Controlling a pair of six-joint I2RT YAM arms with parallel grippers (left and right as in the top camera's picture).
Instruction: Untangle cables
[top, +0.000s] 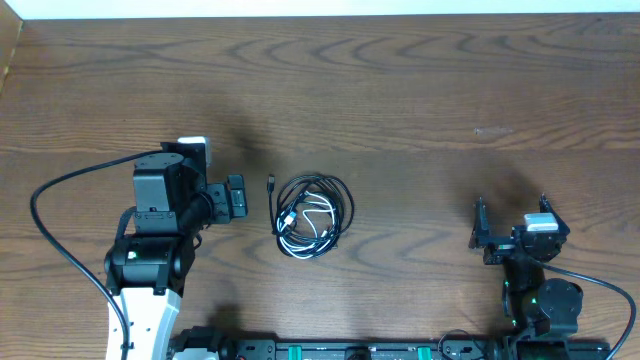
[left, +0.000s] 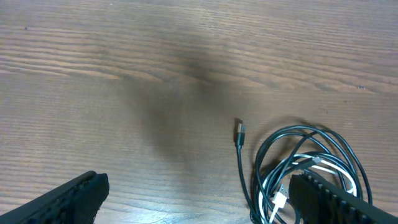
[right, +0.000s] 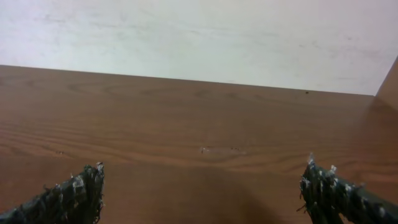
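Cables (top: 313, 215) lay coiled together at the middle of the surface (top: 420, 90), black loops around white, apparently intertwined. A black plug (top: 271, 182) stuck out toward our left tool (top: 240, 196), which stood wide open, empty, just beside the coil. Our right tool (top: 511, 212) gaped open too, well apart.

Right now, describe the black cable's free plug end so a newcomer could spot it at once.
On the wooden table, find the coiled black and white cables near the middle. Off the coil's upper-left edge, towards the left gripper, a short black tail ends in a small dark plug. It alone lies outside the loops; the white plug sits inside them.
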